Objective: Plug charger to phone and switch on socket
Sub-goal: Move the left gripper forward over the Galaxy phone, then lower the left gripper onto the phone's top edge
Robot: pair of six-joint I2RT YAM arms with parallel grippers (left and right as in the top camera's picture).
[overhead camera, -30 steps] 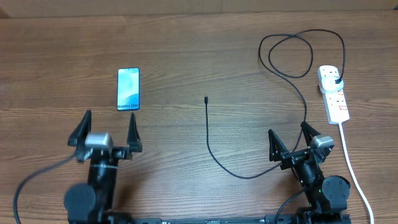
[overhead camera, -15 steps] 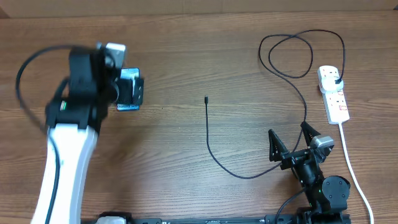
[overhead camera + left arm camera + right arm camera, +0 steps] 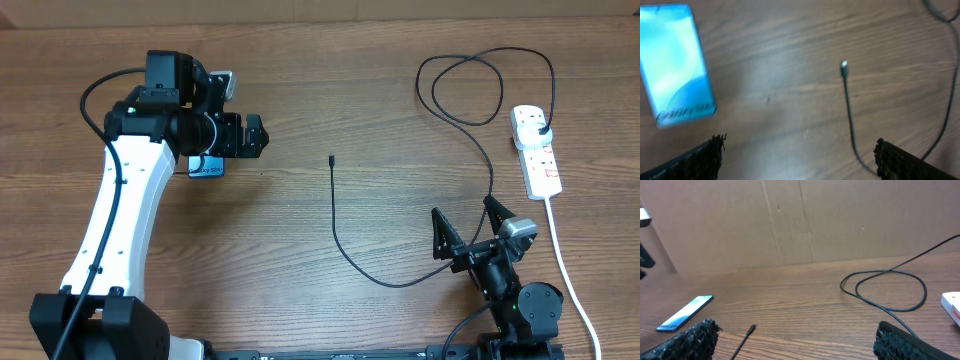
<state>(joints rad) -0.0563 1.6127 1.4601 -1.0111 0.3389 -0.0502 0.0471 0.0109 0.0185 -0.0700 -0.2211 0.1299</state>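
My left gripper [image 3: 800, 155] hangs wide open and empty above the table [image 3: 790, 30], phone [image 3: 675, 62] face-up off to one side, charger [image 3: 847, 107] tip lying ahead, right gripper [image 3: 468, 228] spread wide too, holding nothing, near the socket [image 3: 537, 150]

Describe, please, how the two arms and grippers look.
The left arm has a white link, black joints and a black cable. The right arm is black with a grey wrist block. The left gripper and right gripper have black pointed fingers.
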